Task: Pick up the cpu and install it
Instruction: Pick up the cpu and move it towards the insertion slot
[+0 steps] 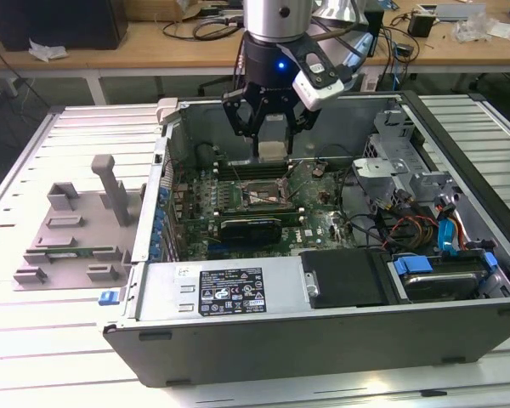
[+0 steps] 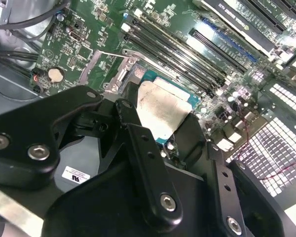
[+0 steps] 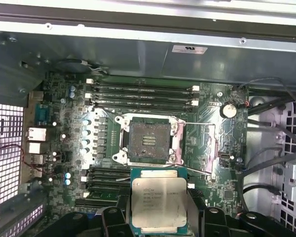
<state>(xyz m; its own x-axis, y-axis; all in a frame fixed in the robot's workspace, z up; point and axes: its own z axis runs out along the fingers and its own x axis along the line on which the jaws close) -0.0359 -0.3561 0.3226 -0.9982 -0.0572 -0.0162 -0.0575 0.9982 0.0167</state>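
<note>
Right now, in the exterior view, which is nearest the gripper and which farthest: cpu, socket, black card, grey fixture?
1. cpu: held in the gripper.
2. socket: just below the cpu, inside the case.
3. black card: past the socket, nearer the camera.
4. grey fixture: outside the case, at the exterior view's left.
</note>
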